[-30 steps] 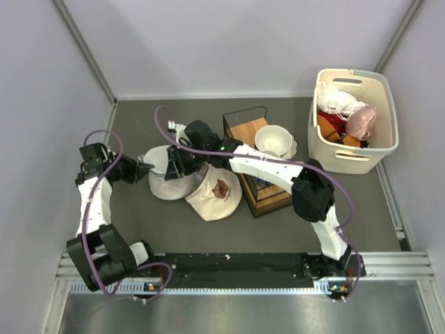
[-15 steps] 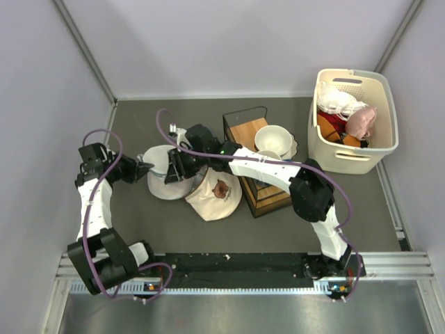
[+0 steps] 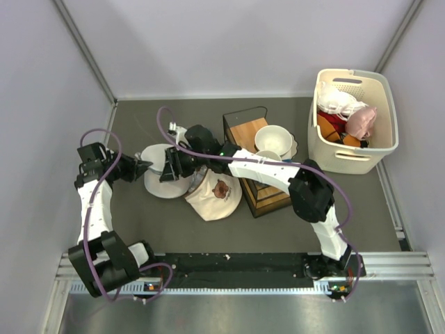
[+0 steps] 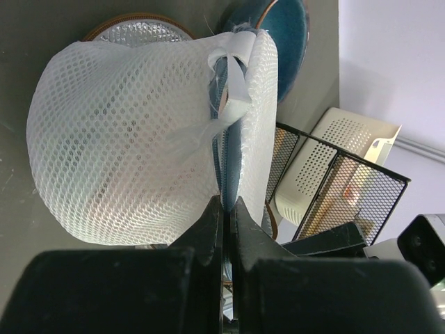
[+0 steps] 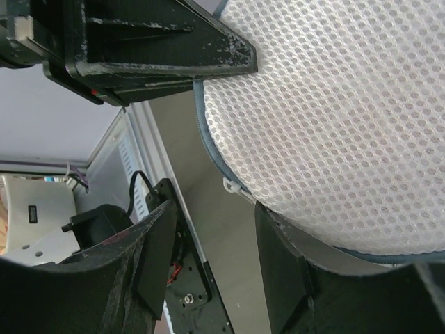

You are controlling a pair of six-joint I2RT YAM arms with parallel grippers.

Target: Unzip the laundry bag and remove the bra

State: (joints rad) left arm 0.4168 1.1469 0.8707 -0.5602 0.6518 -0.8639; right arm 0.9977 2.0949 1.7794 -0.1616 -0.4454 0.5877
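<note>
Pinching with its 2 fingers pressed together, the left gripper clamps the blue-edged seam of the laundry bag, where the round flap meets the drum wall. A knotted white tab sits on that same seam, farther along from the pinch.

The right gripper hangs over the bag's round mesh face with its 2 fingers spread apart and nothing between them. A small white zip tab on the flap's rim lies just beyond the gap.

In the overhead view the bag lies on the dark table, with the left gripper at its left edge and the right gripper over its middle. Through the mesh I cannot tell the bra from the rest of the bag's inside.

A cream pouch with a brown mark touches the bag's lower right edge. Farther right of the bag stands a black wire frame holding a wooden box and a white bowl. Well to the right of the bag sits a beige basket of mixed clothes.
</note>
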